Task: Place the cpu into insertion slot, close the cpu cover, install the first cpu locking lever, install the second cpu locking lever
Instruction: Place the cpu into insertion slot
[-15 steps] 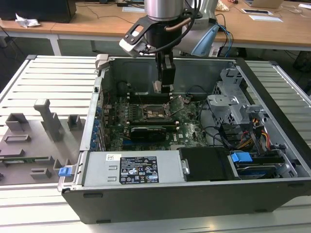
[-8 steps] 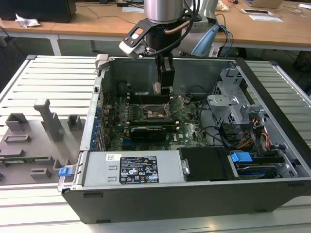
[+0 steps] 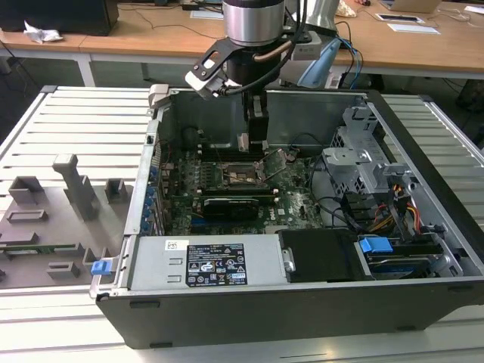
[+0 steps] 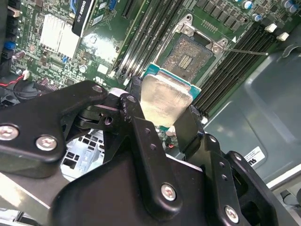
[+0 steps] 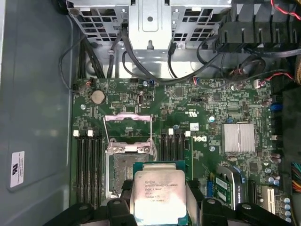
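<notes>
My gripper [image 3: 250, 141] hangs inside the open computer case, shut on the cpu [image 3: 243, 142]. In both wrist views the cpu [image 4: 164, 101] [image 5: 160, 194] is a silver-topped square chip clamped by its edges between the black fingers [image 4: 137, 117]. It hovers above the green board, just short of the insertion slot [image 5: 123, 175] [image 4: 190, 56] [image 3: 243, 175], whose dark contact field lies bare. The cpu cover [image 5: 127, 116] stands flipped open on the slot's right side in the exterior view. A thin wire locking lever [image 4: 245, 51] sticks out beside the slot.
Black memory slots [image 5: 87, 165] flank the slot. A silver heatsink [image 5: 239, 137] and a black card [image 3: 234, 206] sit on the board. The power supply [image 3: 212, 261] and drive cage [image 3: 363, 162] crowd the case. Grey fixtures [image 3: 68, 197] lie at the exterior view's left.
</notes>
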Robot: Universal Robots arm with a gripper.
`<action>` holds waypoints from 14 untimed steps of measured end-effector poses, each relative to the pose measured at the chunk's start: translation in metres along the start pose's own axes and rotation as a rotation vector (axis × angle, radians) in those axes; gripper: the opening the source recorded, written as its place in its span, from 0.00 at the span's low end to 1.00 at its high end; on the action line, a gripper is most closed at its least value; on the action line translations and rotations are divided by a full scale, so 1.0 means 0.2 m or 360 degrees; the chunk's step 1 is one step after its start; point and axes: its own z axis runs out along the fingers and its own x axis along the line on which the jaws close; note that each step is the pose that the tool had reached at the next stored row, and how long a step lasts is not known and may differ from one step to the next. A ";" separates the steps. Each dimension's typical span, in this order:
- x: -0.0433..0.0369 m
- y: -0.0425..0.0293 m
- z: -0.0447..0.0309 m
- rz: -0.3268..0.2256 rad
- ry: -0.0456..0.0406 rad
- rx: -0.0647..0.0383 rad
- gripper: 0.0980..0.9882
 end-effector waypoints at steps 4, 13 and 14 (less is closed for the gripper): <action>0.003 -0.003 0.029 0.0000 0.0000 0.0000 0.48; 0.018 -0.010 0.097 -0.0003 -0.0001 -0.0004 0.48; 0.020 -0.011 0.104 -0.0006 -0.0001 -0.0004 0.48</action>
